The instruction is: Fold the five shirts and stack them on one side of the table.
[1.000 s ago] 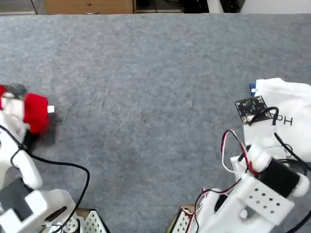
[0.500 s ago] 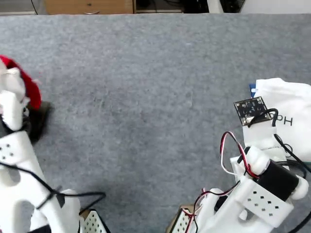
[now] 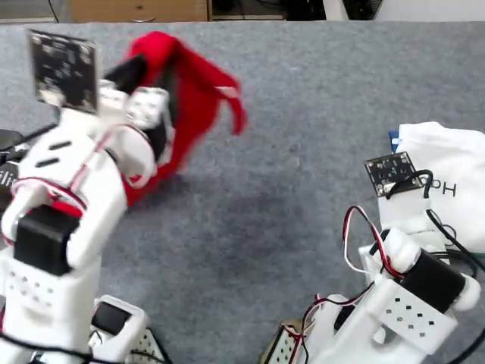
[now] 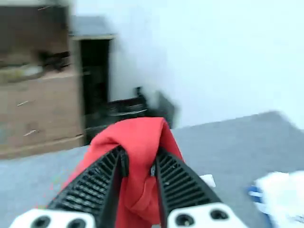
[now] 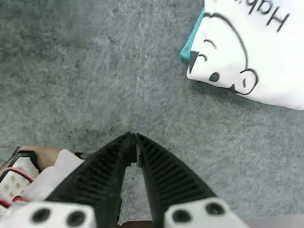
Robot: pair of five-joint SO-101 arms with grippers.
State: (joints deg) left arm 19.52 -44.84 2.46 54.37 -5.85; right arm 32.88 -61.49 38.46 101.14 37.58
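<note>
My left gripper (image 4: 138,159) is shut on a red shirt (image 3: 191,98), which hangs in the air over the left half of the grey table (image 3: 303,106). In the left wrist view the red shirt (image 4: 137,137) bulges up between the black fingers (image 4: 102,180). A folded white shirt (image 3: 447,178) with a cartoon print lies at the table's right side, on top of a blue one (image 3: 393,139). My right gripper (image 5: 136,137) is shut with nothing in it, low over the bare cloth near the white shirt (image 5: 251,52).
The grey table cloth runs wide between the two arms. Wooden furniture (image 3: 136,9) stands beyond the far edge. Arm bases and cables (image 3: 364,250) crowd the near edge.
The left arm has swung from the far left edge up and toward the table's middle, carrying the red shirt, which has spread out in the air. The right arm has stayed put.
</note>
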